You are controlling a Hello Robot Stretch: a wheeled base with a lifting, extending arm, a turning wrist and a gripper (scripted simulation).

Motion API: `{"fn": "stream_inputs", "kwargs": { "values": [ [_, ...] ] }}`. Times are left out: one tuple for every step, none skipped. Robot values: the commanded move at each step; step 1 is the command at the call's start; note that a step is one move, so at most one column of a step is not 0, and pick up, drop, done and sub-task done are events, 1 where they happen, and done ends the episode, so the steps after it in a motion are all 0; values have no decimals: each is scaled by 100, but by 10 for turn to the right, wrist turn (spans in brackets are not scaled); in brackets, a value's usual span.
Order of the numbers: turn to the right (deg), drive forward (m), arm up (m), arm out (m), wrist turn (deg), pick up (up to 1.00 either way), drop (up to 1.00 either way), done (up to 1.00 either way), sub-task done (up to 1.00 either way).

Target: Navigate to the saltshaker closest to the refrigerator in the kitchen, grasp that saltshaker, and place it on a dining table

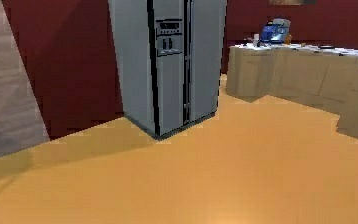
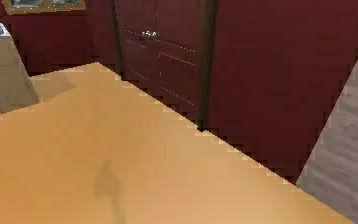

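Grey refrigerator [image 1: 167, 62] beside wooden counter [image 1: 302, 75]

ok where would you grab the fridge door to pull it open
Probably by the long upright handles at the centre seam of the refrigerator, coming straight at its front face. They run vertically, so a sideways grip across one bar should suit.

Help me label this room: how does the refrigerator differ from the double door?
The refrigerator is grey and stands on the floor; the double door is dark red-brown and set into the wall. The refrigerator has a dispenser panel; the double door has small pale handles. Both have two tall leaves.
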Motion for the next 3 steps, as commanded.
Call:
{"fn": "stream_inputs", "kwargs": {
  "values": [
    [-270,0,0,0,0,0,0,0,0],
    [0,5,0,0,0,0,0,0,0],
    [210,0,0,0,0,0,0,0,0]
  ]
}}
